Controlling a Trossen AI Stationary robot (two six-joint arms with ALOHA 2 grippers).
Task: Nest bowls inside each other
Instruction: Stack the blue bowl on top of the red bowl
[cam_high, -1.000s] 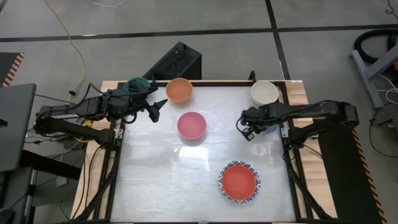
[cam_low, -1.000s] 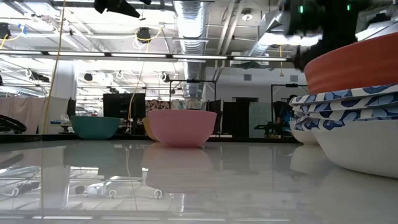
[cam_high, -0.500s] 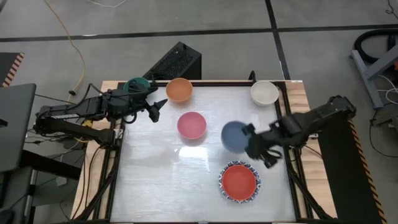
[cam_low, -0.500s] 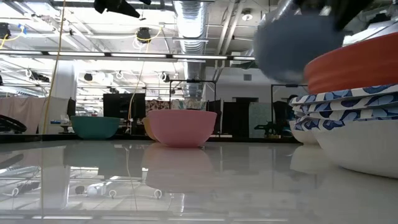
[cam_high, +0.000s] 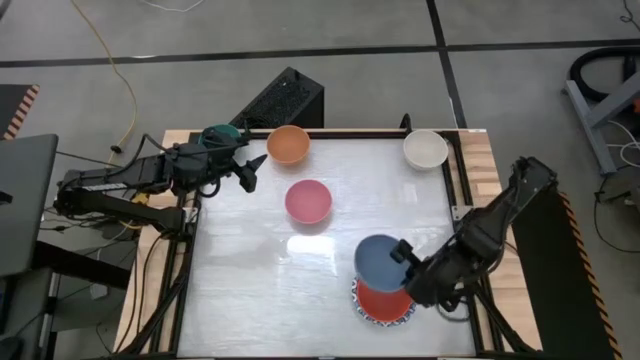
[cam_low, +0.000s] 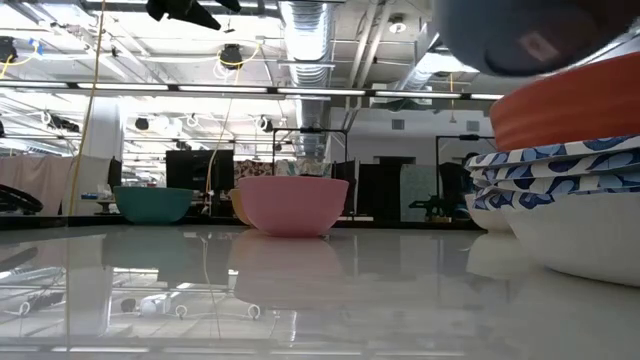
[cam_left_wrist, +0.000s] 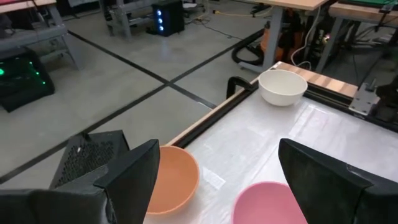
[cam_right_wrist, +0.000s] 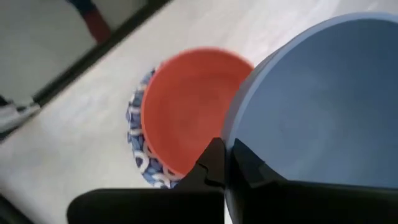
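Jaws of the right gripper (cam_high: 402, 257) pinch the blue bowl's (cam_high: 378, 261) rim above the stack.
High view: bowl overlaps the red bowl (cam_high: 381, 302), offset toward the table's middle; left gripper (cam_high: 251, 167) waits spread. Right wrist view: red bowl (cam_right_wrist: 186, 112) lies just beside.

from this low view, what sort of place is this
Probably an industrial lab or workshop: exposed ceiling ducts, strip lights, and a taped concrete floor around the table.
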